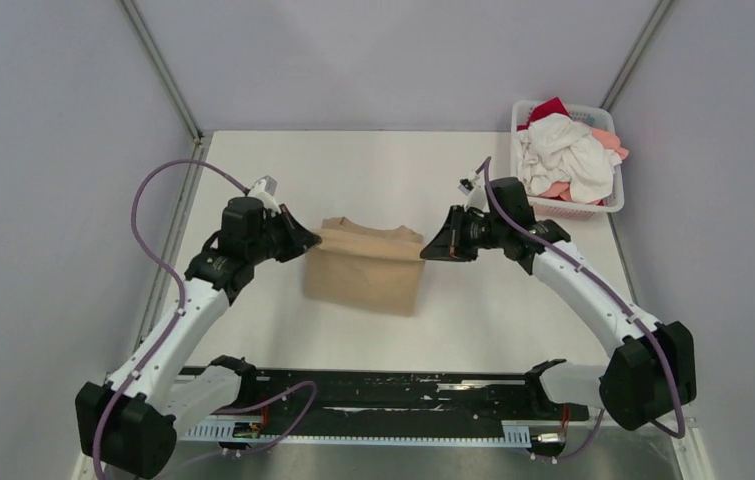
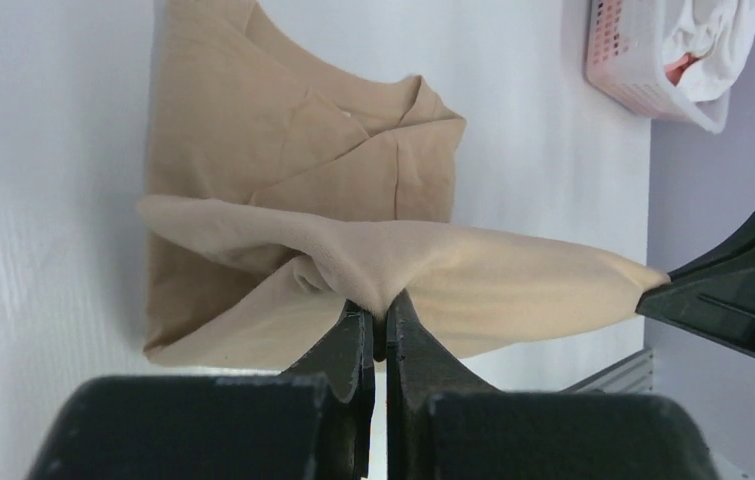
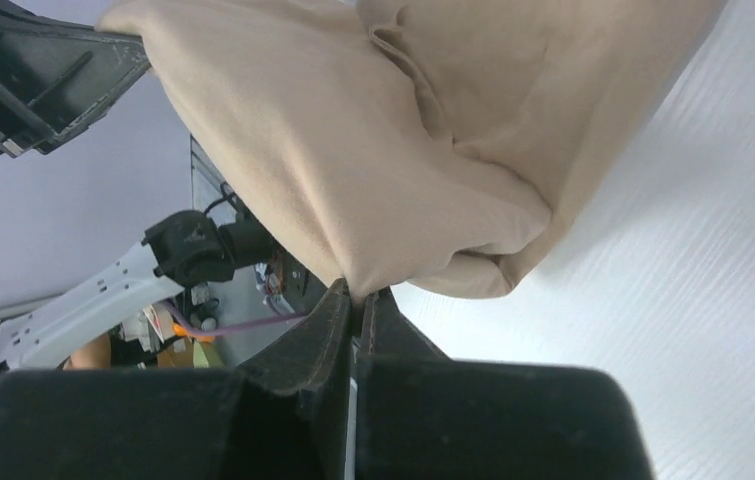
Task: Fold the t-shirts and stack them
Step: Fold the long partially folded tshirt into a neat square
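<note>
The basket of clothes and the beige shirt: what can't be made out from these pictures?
Top view: the white shirt heaped in the basket hides how many garments lie beneath.
Left wrist view: the basket is cut off by the top edge.
Top view: the tan t-shirt hides its lower folds under its own upper layer.
Right wrist view: the tan t-shirt, pinched by the right gripper, blocks much of what lies behind.

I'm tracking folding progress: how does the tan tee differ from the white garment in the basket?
The tan tee sits mid-table, partly folded into a rough rectangle; the white garment lies crumpled in the basket at the far right. The left gripper and the right gripper both pinch the tan tee's edge and hold it raised; nothing touches the white garment. Both are soft, plain cloth.
</note>
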`<action>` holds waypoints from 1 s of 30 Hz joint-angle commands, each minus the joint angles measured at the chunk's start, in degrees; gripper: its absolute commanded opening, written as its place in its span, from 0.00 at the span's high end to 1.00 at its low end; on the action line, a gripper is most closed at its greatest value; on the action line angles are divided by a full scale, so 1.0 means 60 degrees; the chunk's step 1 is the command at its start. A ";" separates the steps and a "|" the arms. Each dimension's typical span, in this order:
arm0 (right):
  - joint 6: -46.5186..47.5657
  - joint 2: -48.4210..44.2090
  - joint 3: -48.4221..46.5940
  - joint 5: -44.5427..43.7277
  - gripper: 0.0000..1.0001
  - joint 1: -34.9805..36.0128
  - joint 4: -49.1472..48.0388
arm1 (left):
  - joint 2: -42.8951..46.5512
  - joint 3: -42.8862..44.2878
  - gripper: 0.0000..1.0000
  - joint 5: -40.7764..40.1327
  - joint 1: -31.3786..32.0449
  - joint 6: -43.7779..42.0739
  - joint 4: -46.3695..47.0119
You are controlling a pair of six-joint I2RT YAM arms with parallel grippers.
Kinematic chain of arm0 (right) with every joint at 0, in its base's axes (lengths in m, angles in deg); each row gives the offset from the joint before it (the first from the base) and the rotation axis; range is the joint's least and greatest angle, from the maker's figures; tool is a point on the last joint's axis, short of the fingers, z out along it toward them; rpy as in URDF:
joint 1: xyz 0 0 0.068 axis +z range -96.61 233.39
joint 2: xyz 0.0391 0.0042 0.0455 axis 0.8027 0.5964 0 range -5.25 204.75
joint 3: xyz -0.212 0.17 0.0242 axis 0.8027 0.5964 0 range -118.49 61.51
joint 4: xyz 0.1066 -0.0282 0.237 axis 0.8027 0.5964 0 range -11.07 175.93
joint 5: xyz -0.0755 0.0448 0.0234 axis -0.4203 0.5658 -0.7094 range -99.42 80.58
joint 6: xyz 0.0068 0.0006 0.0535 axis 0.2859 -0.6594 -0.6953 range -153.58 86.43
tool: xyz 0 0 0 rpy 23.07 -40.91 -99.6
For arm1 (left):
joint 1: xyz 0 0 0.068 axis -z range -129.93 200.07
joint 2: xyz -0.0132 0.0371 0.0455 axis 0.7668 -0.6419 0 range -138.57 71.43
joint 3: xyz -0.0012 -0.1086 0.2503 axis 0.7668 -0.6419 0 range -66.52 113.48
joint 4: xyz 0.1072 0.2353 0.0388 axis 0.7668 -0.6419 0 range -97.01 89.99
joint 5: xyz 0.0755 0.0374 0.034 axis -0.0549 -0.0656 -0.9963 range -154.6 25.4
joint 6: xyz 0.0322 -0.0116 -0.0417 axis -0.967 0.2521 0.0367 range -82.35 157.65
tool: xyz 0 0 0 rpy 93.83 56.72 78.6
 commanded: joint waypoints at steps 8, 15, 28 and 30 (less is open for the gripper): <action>0.0151 0.2421 -0.1886 -0.0293 1.00 -0.0762 -0.0356 | -0.3695 0.1252 1.00 0.2664 -0.1732 -0.0202 0.2651; 0.0256 0.4226 -0.3026 -0.0871 1.00 -0.0923 -0.0613 | -0.5703 0.2085 1.00 0.2551 -0.2128 -0.0187 0.2534; 0.0568 0.7481 -0.5450 -0.0594 0.67 -0.1259 -0.1359 | -0.8805 0.4459 0.58 0.2953 -0.2347 -0.0118 0.2161; 0.0617 0.7302 -0.5607 -0.0848 0.40 -0.1253 -0.1350 | -0.8596 0.4584 0.33 0.2943 -0.2349 -0.0148 0.2174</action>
